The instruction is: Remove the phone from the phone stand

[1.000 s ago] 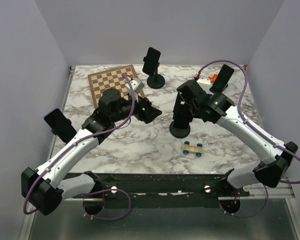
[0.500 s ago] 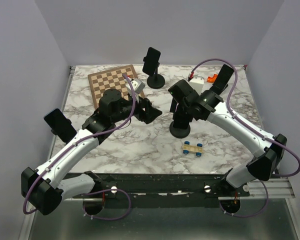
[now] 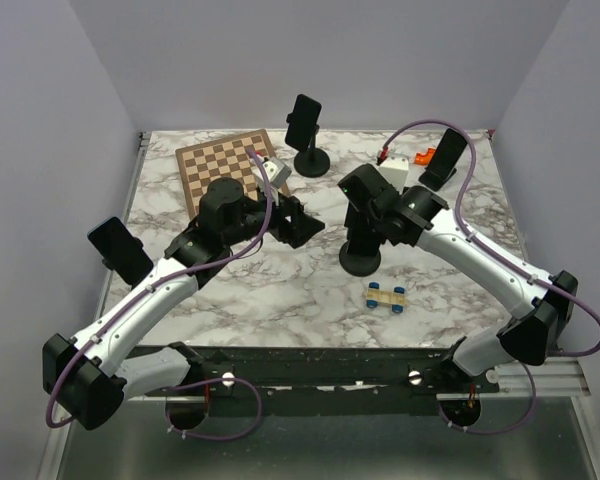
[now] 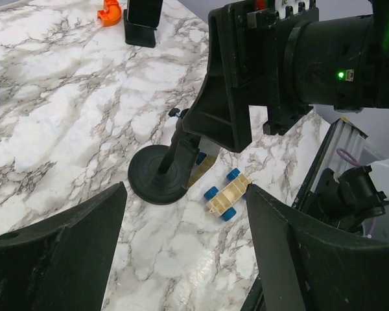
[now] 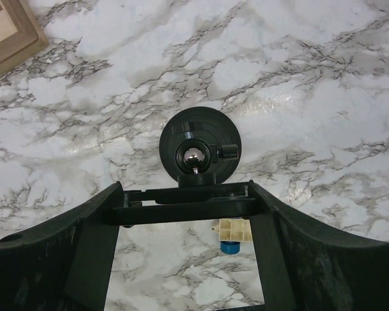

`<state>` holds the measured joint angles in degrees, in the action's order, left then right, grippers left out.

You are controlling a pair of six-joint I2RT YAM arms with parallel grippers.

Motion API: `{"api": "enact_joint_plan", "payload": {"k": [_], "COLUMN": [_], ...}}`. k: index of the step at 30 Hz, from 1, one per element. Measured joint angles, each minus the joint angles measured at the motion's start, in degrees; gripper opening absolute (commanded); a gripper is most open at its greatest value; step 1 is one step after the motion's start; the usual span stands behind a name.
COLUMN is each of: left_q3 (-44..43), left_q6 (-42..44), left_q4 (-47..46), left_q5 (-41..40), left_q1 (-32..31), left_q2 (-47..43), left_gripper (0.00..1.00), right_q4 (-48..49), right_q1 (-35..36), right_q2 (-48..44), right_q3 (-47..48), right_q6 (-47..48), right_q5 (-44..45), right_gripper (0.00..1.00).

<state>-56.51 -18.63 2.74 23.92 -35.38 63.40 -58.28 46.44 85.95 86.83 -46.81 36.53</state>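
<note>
Currently the right pincer is closed across the phone, with both fingers against its opposite edges. The phone shows edge-on as a thin black slab just above the round-based phone stand on the desk. Whether it is still seated on the stem is hidden. The left pincer hangs wide open and empty.

The white marble table carries a round-based phone stand near its middle. Just in front of the phone stand, slightly right, lies a wooden toy car with blue wheels. Behind and left of it sits a chessboard. Behind and somewhat left is a second stand. Behind and right are an orange piece and a black holder.
</note>
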Motion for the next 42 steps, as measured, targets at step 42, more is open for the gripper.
{"api": "enact_joint_plan", "payload": {"k": [42], "left_q3": [17.0], "left_q6": [1.9], "left_q4": [-39.8], "left_q5": [-4.3], "left_q1": [-7.5], "left_q2": [18.5], "left_gripper": [0.77], "right_q4": [14.4], "right_q1": [-1.4], "right_q2": [-8.8], "right_q3": [-11.1], "right_q6": [18.2], "right_q5": [-10.3], "right_gripper": [0.01]}}
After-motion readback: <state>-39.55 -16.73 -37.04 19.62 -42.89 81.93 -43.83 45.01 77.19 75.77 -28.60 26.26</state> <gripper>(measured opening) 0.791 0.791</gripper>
